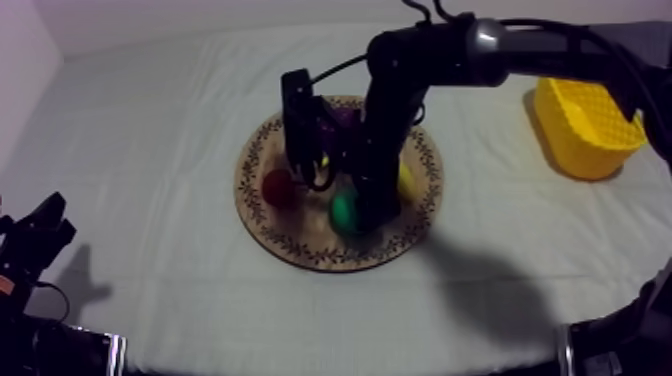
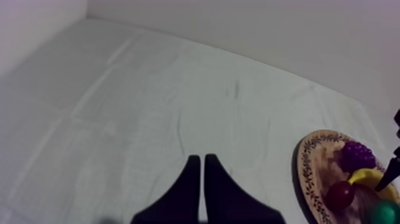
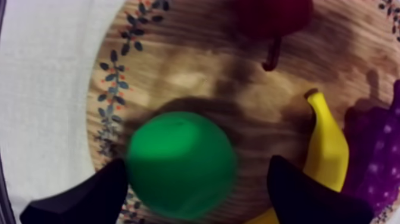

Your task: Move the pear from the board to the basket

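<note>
Top view: one board (image 1: 262, 215), one basket (image 1: 585, 130), four fruit, all on the board: one pear (image 1: 345, 210), one banana (image 1: 406, 182), one bunch of grapes (image 1: 340, 118), one small red fruit (image 1: 278, 187). The right arm (image 1: 440, 55) enters from the upper right and drops onto the board at the pear. The basket is well apart, far right. The left gripper (image 1: 50, 212) sits low at the left edge, off the board.

Left wrist view: fingers pressed together in a narrow wedge over bare cloth (image 2: 149, 101), pinching nothing. Board nearby, same four fruit on it.

Right wrist view: right gripper (image 3: 196, 167) fingers spread, pear between them on the board, near its rim. One finger is just beside the pear. The other has a strip of board between it and the pear, next to the banana.
</note>
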`<state>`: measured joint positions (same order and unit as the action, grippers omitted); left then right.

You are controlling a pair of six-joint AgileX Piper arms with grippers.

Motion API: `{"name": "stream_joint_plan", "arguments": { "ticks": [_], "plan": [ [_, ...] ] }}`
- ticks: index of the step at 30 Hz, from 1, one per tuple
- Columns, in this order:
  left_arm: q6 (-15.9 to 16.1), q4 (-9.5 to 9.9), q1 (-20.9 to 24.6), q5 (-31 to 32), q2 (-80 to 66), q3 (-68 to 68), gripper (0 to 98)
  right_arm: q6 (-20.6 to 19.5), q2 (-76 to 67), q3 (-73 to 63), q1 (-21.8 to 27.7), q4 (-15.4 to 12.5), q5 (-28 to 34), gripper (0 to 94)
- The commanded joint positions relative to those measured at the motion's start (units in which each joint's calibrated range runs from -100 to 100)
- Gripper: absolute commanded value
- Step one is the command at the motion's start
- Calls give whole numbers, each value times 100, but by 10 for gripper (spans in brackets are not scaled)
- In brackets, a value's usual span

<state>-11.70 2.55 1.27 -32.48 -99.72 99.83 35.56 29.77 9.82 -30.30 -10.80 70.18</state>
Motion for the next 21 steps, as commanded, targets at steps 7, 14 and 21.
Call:
{"name": "stream_joint_plan", "arguments": {
  "ticks": [7, 14, 21],
  "plan": [
    [0, 1, 0, -1, -2, -5, 1, 136, 192, 69, 74, -95, -69, 659],
    [0, 1, 0, -1, -2, -5, 1, 303, 134, 141, 154, -237, -37, 512],
    [0, 1, 0, -1, -2, -5, 1, 249, -323, 8, 384, -155, 263, 512]
  ]
}}
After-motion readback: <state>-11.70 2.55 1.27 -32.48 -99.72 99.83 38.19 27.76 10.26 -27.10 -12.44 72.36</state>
